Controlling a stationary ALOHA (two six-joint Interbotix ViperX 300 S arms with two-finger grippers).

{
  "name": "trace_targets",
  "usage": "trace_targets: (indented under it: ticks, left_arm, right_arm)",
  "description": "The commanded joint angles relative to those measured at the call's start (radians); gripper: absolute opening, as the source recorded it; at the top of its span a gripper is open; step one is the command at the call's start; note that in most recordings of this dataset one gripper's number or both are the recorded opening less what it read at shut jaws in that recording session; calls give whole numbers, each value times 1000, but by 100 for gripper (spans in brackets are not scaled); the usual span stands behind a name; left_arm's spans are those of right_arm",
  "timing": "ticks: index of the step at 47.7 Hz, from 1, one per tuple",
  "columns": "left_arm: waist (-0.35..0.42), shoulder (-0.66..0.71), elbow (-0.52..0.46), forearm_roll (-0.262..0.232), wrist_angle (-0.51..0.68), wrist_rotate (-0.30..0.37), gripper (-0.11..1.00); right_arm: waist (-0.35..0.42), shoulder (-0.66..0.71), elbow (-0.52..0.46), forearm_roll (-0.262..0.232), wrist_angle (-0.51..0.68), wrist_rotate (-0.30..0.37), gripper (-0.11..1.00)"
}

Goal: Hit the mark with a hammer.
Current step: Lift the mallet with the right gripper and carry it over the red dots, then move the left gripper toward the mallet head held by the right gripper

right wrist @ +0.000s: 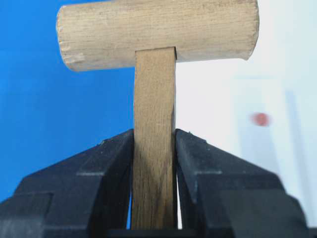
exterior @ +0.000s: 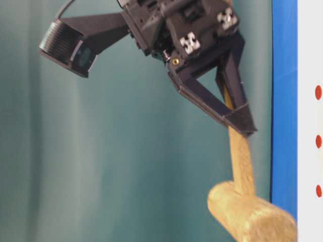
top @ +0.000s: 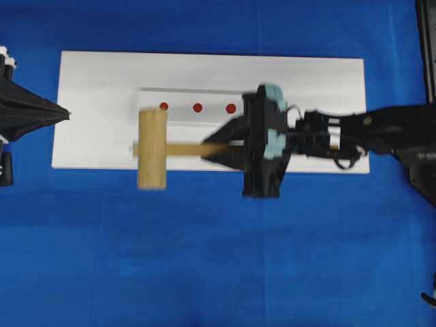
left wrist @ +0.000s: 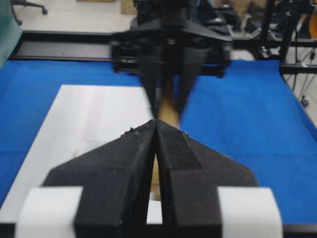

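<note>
The hammer, a light wooden mallet, shows blurred in the overhead view, with its head (top: 152, 148) over the white board's (top: 204, 68) front edge. The head's far end is near the leftmost of three red marks (top: 163, 106) on a raised white block (top: 184, 119). My right gripper (top: 221, 146) is shut on the flat handle (right wrist: 154, 124), with the head (right wrist: 158, 32) beyond the fingertips and one red mark (right wrist: 260, 119) to its right. The table-level view shows the head (exterior: 252, 217) hanging below the gripper (exterior: 237, 113). My left gripper (left wrist: 156, 121) is shut and empty at the board's left end.
Blue cloth (top: 204, 259) covers the table around the board. The left arm's body (top: 20, 112) sits at the left edge and the right arm (top: 381, 133) reaches in from the right. A black frame rail (left wrist: 59, 44) runs behind the table.
</note>
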Motion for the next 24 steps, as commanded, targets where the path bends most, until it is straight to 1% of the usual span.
trace_targets:
  ticks: [1,6,16,20,24]
  left_arm:
    - [-2,2,-12,-2,-5,-6,0]
    - [-2,2,-12,-2,-5,-9,0]
    - [-2,2,-11,-2,-5,-11,0]
    - [-2,2,-12,-2,-5,-11,0]
    - [-2,2,-12,-2,-5,-11,0]
  right_arm:
    - [-29,-37,-9,-2,-6,-28,10]
    - [-54,-38,-11,-2,-9,-57,10]
    - [-55,-38,-12,-12,-23,-107,10]
    - [-61,-38,-15,-32,-52,-150,10]
    - [-64,-38,-18,-48,-104,-207,10]
